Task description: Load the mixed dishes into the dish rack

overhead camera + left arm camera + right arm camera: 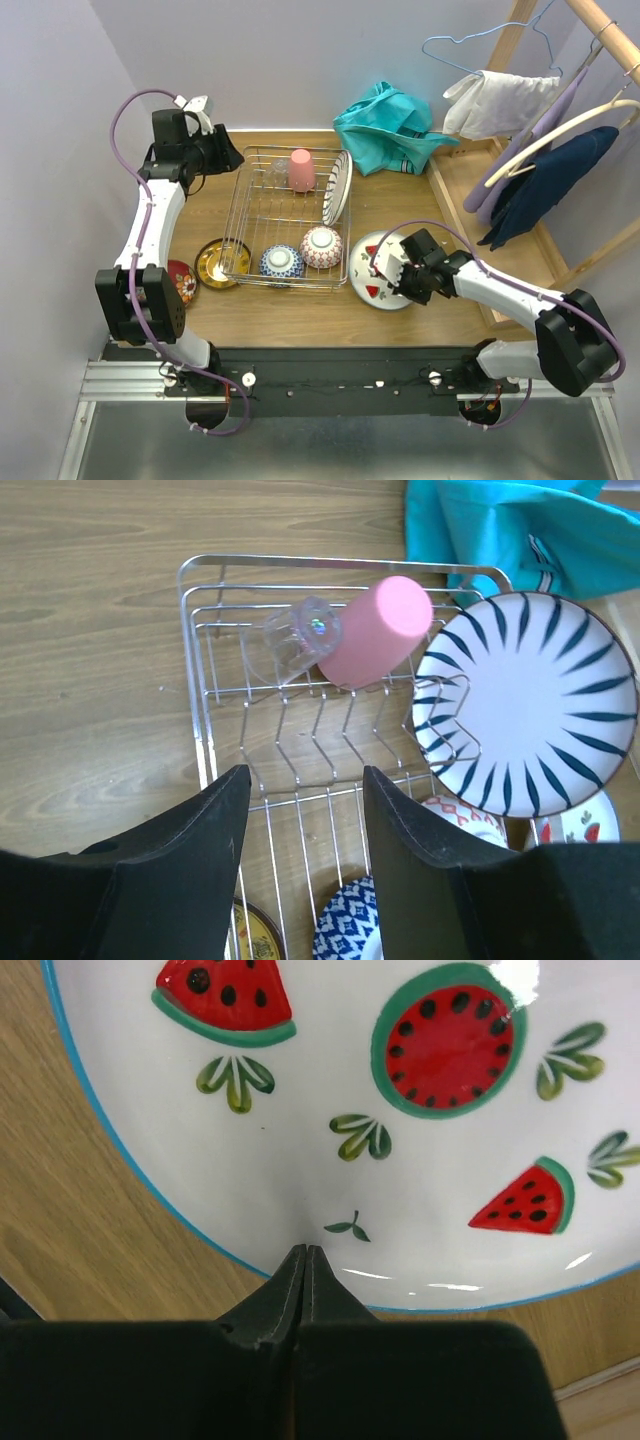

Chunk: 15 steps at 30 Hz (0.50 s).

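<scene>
Your table (290,315) carries everything, and the wooden clothes frame (603,28) stands at its right side, hung with garments. The dish rack (255,210) sits left of centre on the table, with a teal cloth (385,125) bunched near its far right corner. Inside the rack, the blue-striped white plate (530,705) stands on edge along the right side. The watermelon plate (330,1110) lies flat on the table just right of the rack. Your right tool (305,1250) has its fingers pressed together, tips over that plate's near rim, gripping nothing. Your left tool (305,775) hovers above the rack's far left part, fingers apart and empty. A blue-patterned bowl (281,262) and a red-patterned bowl (321,246) sit side by side along the rack's near edge. The gold saucer (215,263) lies on the table against the rack's near left corner, and the red saucer (182,280) is just left of it, partly behind your left arm. At the rack's far side the pink cup (375,630) leans, with the clear glass (298,640) touching it on the left.
</scene>
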Motion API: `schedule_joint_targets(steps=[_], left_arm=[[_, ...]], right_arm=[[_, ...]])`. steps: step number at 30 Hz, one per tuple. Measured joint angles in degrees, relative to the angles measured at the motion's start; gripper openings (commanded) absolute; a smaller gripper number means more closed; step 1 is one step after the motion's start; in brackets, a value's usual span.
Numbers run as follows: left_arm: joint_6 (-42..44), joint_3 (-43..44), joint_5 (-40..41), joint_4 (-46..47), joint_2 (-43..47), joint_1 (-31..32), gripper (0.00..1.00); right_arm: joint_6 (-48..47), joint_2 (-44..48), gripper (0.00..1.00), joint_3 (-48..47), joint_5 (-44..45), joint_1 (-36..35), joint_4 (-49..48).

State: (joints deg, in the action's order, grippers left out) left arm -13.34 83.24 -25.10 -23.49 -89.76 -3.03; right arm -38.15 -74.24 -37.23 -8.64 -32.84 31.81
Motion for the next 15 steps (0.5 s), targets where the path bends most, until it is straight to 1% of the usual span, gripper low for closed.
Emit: schedule_joint_targets(steps=[6, 9, 10, 12, 13, 14, 15], left_arm=[[2.4, -1.2, -1.6, -0.1, 2.4, 2.2, 0.57], [3.3, -2.7, -2.8, -0.3, 3.6, 2.8, 0.57], [3.8, -3.4, -3.2, -0.3, 4.1, 3.5, 0.57], [5.2, -4.1, -4.7, -0.7, 4.7, 4.1, 0.57], [6.8, -4.9, -6.1, -0.9, 5.4, 5.0, 0.57], [7.8, -5.6, -7.1, -1.2, 6.0, 5.7, 0.57], [10.0, -6.4, -8.2, -1.6, 6.9, 6.8, 0.57]], right_arm=[[-1.3, 1.3, 0.09, -2.0, 0.5, 0.0, 4.7], [-0.4, 1.8, 0.14, -2.9, 0.7, 0.0, 6.9], [-0.2, 2.0, 0.25, -3.2, 0.8, 0.0, 7.3], [1.6, 2.1, 0.41, -4.4, 1.6, 0.4, 7.8], [2.3, 2.1, 0.52, -5.2, 1.8, 0.9, 7.8], [3.6, 2.0, 0.56, -6.1, 1.9, 1.6, 7.8], [4.9, 1.8, 0.63, -7.5, 2.0, 2.8, 7.8]])
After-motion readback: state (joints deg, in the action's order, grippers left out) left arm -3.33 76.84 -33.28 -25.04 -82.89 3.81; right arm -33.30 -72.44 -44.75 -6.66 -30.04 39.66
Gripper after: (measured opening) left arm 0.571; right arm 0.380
